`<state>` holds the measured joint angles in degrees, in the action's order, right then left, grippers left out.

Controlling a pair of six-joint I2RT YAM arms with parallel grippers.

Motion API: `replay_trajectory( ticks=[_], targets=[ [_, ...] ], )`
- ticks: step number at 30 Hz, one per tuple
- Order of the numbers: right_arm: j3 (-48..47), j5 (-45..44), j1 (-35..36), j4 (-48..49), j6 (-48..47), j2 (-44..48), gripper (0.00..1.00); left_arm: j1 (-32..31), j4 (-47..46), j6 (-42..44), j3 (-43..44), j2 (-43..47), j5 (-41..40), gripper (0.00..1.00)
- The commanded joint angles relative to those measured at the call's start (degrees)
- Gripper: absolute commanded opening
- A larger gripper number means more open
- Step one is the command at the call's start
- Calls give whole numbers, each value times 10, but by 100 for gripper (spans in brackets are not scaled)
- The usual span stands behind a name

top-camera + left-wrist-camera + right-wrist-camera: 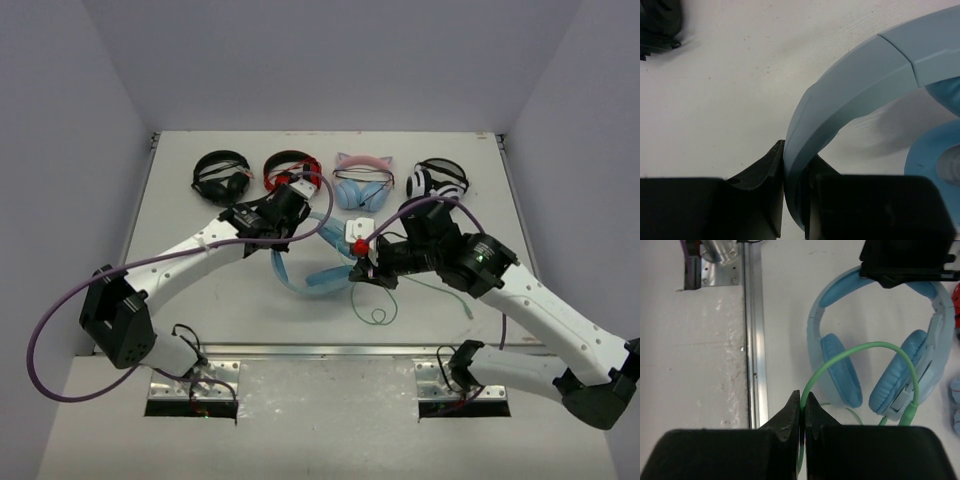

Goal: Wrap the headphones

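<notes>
Left gripper [796,156] clamped on headband [855,85] of light-blue headphones [840,370], bare table [730,100] leftward, right gripper [802,396] pinching pale-green cable [867,344], loop arching ahead, aluminium rail [754,340] just left.

The headphones [325,280] lie before four other pairs [362,187].

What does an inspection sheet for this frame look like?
Surface: white table, some scuffs.
Job's things: blue headphones mid-table, green cable arching over the cups.
Clutter: far-edge row of black pair, red pair, cat-ear pair, white-and-black pair.
Tools: left tool shut on the headband; right tool shut on the cable.
Cables: purple cords along both arms.
Surroundings: grey walls; metal rail at the near edge.
</notes>
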<state>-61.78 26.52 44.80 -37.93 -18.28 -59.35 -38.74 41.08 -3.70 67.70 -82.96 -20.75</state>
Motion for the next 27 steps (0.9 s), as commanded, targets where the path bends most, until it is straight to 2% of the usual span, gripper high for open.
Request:
replay_trajectory(
  ticks=[1,6,9,12,13,16,20,24,27],
  targets=[
    [-85,55,19,-52,-64,-16,1,-10,-77,12,5,47,16,1],
    [-116,31,71,-95,-64,-44,1,-11,-77,-23,-2,58,-15,0],
    [-126,-27,93,-121,-52,-59,1,-10,-60,-61,4,58,-108,0],
    [-114,-135,132,-118,-49,-46,1,-10,-34,-75,13,47,-154,0],
    [-113,-192,137,-116,-50,-31,1,-10,-29,-78,13,44,-162,0],
    [-99,-290,147,-79,-66,19,1,-10,-18,-80,12,32,-177,0],
    [-75,-363,148,2,-111,73,1,-10,-12,-66,3,14,-162,1],
    [-87,-385,147,13,-138,73,1,-10,17,-68,2,-26,-206,0],
    [-95,-359,148,22,-149,78,1,-10,24,-68,-2,-46,-213,1]
  ],
)
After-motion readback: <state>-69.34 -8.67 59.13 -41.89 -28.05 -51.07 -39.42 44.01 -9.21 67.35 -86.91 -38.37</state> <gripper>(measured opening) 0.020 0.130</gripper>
